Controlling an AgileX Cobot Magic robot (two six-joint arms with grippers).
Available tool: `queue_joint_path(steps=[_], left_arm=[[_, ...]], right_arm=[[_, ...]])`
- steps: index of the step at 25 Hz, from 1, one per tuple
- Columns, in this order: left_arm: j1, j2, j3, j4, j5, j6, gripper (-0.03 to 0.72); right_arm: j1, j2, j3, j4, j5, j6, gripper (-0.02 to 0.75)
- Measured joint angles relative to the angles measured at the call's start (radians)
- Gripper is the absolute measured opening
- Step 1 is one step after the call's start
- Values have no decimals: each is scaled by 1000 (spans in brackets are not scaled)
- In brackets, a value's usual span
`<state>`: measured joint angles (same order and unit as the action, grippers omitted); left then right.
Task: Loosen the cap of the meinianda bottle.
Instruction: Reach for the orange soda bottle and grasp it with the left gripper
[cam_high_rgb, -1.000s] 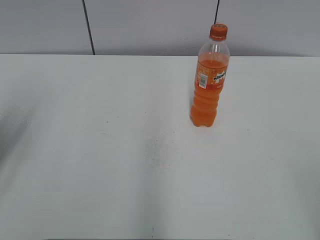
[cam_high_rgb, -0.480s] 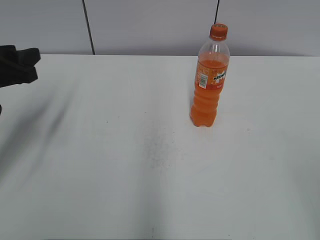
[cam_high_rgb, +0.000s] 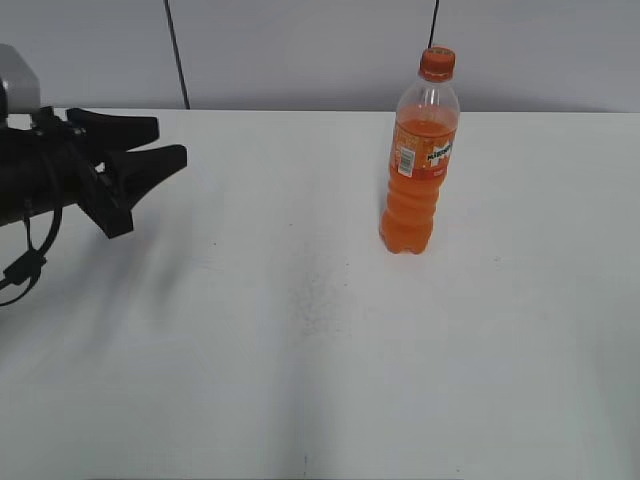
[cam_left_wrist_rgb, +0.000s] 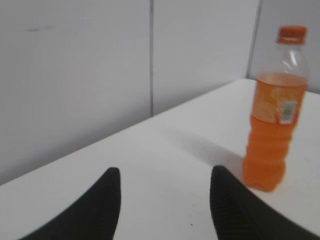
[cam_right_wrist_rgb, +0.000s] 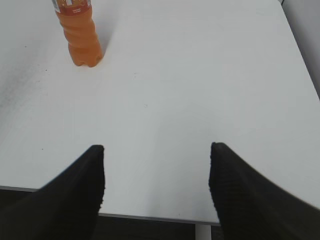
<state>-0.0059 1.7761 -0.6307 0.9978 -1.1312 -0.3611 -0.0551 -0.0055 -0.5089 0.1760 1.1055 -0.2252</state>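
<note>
The meinianda bottle (cam_high_rgb: 418, 160) stands upright on the white table (cam_high_rgb: 300, 330), right of the middle, with orange drink and an orange label. Its orange cap (cam_high_rgb: 437, 62) sits on the neck. The bottle also shows in the left wrist view (cam_left_wrist_rgb: 274, 120) with the cap (cam_left_wrist_rgb: 292, 33), and its lower part shows in the right wrist view (cam_right_wrist_rgb: 80, 35). My left gripper (cam_high_rgb: 170, 143) is open and empty at the far left, pointing toward the bottle, well apart from it; its fingers (cam_left_wrist_rgb: 165, 172) show in the wrist view. My right gripper (cam_right_wrist_rgb: 156, 148) is open and empty above the table's near edge.
A grey panelled wall (cam_high_rgb: 300, 50) with dark vertical seams rises behind the table. The table's front edge (cam_right_wrist_rgb: 150, 217) and right edge show in the right wrist view. A black cable hangs under the left arm (cam_high_rgb: 25, 260).
The left arm has come in from the left edge and reached further to the right over the table, its open fingers now in full view. The bottle has not moved.
</note>
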Motion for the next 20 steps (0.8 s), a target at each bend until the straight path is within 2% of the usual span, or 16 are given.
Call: queue_joint_path(steps=[2,6,9,12,14,20], left_arm=[[0,46,-72,114,-5,-7,363],[0,113,-188,240,-17,-52,368],[1,165,-251,273,-56,-97,452],[-9,218,-317,285,-70,-162,618],[-25,255,-365,297,-70,-195,645],[-108,382,-548,367,-73,-303,651]], right_arm=[[0,0,0,0,0,0,494],[0,0,0,0,0,0,494],[0,0,0,0,0,0,494],[0,0,0,0,1,0,494],[0,0,0,0,1,0,494],[0,0,0,0,1,0,494]])
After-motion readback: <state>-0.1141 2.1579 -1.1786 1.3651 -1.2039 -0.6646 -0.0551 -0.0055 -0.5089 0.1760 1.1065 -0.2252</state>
